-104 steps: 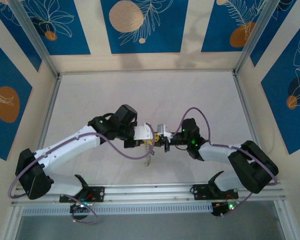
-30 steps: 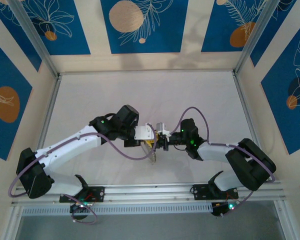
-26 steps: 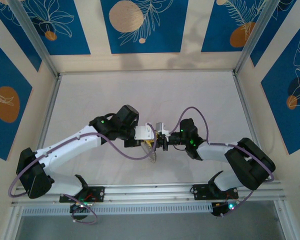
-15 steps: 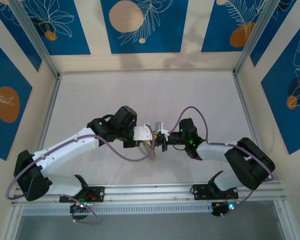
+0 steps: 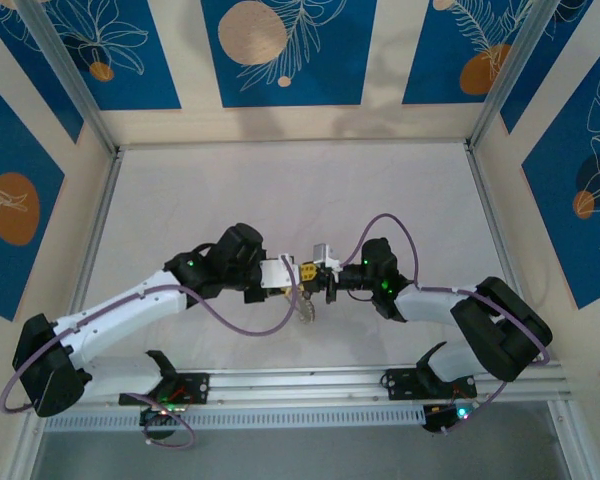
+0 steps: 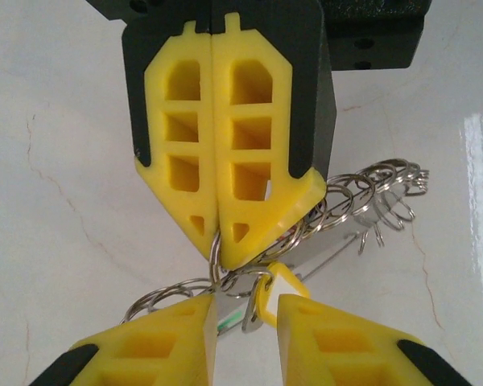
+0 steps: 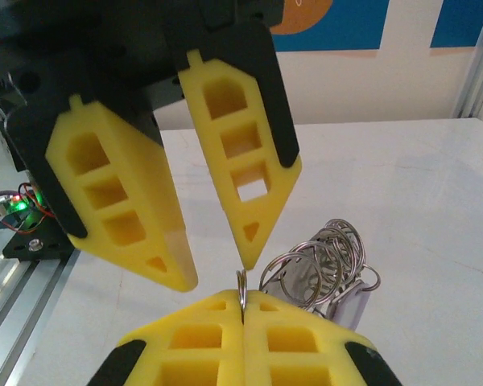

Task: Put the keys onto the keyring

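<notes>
Both grippers meet tip to tip above the table's middle. My right gripper [image 7: 242, 294] is shut, with a thin metal ring [image 7: 242, 281] pinched edge-on between its tips. From that ring hangs a bunch of linked silver rings [image 6: 378, 193], also visible in the top view as the bunch [image 5: 304, 305]. A yellow plastic key head [image 6: 263, 296] and a green-marked piece [image 6: 229, 322] hang on the bunch. My left gripper [image 6: 245, 301] is open, its fingers on either side of the yellow head without touching it. I cannot make out a large wire keyring among the rings.
The white table [image 5: 280, 190] lies beneath, with aluminium rails [image 5: 300, 385] along the near edge and patterned blue walls around. The two arms' purple cables [image 5: 385, 225] arch near the grippers.
The left gripper has opened and its arm has drawn back slightly to the left. The right gripper has closed on the ring. The bunch still hangs between the two.
</notes>
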`<state>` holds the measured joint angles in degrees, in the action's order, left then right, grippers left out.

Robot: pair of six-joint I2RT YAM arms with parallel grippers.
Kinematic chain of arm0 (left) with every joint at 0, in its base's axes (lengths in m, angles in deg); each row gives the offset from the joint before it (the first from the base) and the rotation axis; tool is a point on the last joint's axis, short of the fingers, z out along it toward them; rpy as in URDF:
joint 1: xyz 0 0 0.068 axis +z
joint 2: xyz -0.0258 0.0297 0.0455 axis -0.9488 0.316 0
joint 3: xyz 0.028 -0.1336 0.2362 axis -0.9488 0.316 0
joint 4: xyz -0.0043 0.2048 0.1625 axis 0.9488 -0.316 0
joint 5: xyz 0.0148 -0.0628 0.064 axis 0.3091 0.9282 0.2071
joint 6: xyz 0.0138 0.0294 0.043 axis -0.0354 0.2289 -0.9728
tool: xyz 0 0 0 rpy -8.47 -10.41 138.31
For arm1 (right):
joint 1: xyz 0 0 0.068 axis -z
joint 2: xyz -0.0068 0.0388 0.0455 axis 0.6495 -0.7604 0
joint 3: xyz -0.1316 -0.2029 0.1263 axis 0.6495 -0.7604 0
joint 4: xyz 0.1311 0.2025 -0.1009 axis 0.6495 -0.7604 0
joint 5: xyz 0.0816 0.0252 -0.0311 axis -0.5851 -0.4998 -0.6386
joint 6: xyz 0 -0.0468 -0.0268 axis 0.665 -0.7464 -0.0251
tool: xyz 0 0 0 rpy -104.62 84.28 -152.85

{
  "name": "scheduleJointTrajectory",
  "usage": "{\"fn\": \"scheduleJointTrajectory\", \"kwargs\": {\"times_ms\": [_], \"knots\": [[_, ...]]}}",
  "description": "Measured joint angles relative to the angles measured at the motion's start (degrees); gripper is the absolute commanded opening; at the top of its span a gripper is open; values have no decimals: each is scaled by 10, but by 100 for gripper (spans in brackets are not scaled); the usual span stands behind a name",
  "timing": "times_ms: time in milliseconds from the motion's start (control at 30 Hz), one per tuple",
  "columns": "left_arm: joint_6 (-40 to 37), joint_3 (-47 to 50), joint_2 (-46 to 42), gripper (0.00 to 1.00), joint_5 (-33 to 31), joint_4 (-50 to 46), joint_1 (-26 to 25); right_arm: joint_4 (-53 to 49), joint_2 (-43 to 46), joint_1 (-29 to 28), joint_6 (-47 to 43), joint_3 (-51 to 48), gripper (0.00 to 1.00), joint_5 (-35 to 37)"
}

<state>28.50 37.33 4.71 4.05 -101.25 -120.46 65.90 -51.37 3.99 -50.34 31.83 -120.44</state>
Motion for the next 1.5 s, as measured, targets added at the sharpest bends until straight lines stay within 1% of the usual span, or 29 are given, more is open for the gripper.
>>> {"fn": "scheduleJointTrajectory", "kwargs": {"times_ms": [167, 300, 433, 567, 733, 933, 1300, 1400, 1500], "knots": [[26, 28, -1, 28, 5, 45, 1, 13, 0, 3, 10, -5, 0, 1], [65, 74, -13, 35, 8, 104, 4, 24, 0, 7, 15, -7, 0, 1], [104, 124, -29, 39, 8, 160, 4, 29, 7, 10, 16, -7, 0, 2], [130, 149, -34, 43, 7, 198, 4, 32, 12, 12, 16, -7, 0, 2], [171, 182, -37, 47, 3, 267, 8, 32, 15, 13, 16, -7, 0, 0], [209, 207, -33, 48, 22, 338, 10, 32, 15, 13, 16, -7, 0, 0], [219, 214, 13, 44, 38, 410, 11, 32, 15, 13, 16, -8, 0, -5], [218, 214, 28, 35, 38, 424, 11, 32, 19, 14, 16, -11, 0, -7], [215, 217, 32, 24, 38, 434, 11, 31, 25, 14, 15, -13, 0, -7]]}}
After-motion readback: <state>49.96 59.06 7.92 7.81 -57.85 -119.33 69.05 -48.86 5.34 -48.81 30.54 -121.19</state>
